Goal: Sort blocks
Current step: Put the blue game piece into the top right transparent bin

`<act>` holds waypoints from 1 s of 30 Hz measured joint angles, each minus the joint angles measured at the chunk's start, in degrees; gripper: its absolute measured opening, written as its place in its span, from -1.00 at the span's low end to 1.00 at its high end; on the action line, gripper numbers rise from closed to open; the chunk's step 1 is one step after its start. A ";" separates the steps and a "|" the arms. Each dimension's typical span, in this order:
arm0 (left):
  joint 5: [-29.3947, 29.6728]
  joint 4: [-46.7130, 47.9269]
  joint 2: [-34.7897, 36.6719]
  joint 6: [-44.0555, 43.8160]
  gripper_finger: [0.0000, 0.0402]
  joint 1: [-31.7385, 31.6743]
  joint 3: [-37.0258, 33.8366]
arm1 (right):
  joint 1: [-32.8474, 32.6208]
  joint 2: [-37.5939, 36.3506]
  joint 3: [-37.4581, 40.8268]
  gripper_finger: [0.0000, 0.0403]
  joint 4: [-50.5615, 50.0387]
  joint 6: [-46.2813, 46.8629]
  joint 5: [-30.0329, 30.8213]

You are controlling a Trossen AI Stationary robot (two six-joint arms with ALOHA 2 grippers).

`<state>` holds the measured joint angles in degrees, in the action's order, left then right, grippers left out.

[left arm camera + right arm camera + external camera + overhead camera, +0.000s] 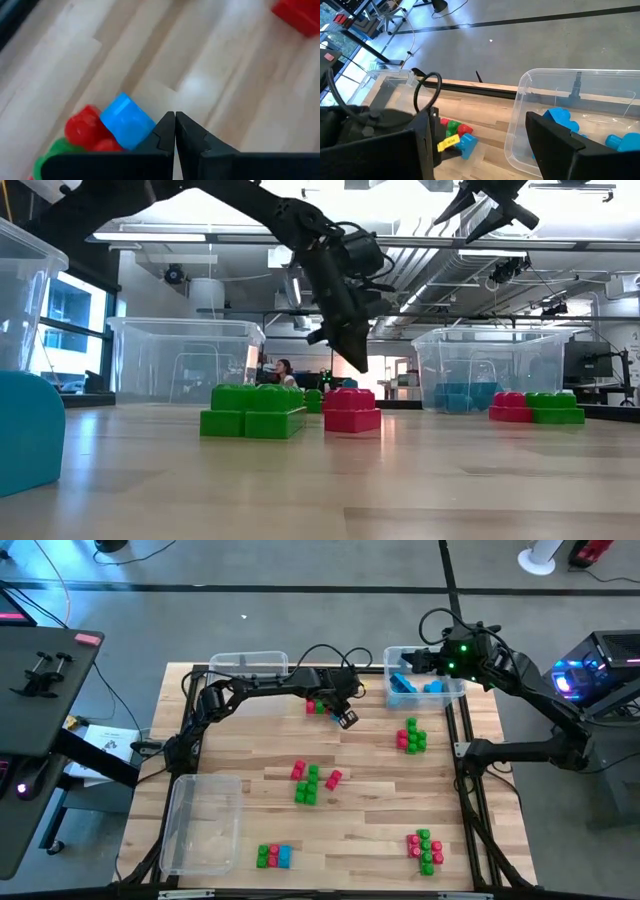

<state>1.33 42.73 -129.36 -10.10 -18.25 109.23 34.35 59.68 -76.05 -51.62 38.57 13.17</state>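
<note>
Pale wood planks fill my left wrist view, where the left gripper (174, 131) sits clenched empty beside a glossy blue block (126, 120).

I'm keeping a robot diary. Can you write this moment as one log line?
left gripper: shut, empty, beside blue block | right gripper: open, over bin holding blue blocks | other clusters: unsorted on table

left end effector (345, 345) hanging beyond pink brick (351, 410) | green bricks (254, 411) beside it on tabletop (400, 480) | clear bins (180, 360) behind
</note>
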 joint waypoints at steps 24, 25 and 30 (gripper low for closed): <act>0.73 -5.05 1.25 6.98 -1.00 -6.25 -1.21 | 0.00 0.00 0.01 -0.01 -0.01 1.66 -0.12; 0.58 -4.88 1.22 7.56 -1.00 -6.26 -1.24 | -0.01 0.00 0.01 -0.01 -0.01 1.62 -0.11; 0.56 -4.79 1.20 8.24 -1.00 -6.24 -1.27 | -0.01 0.00 0.01 -0.01 0.00 1.95 -0.11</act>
<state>1.89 37.94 -128.16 -1.86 -24.49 107.96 34.33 59.68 -76.04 -51.62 40.51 13.06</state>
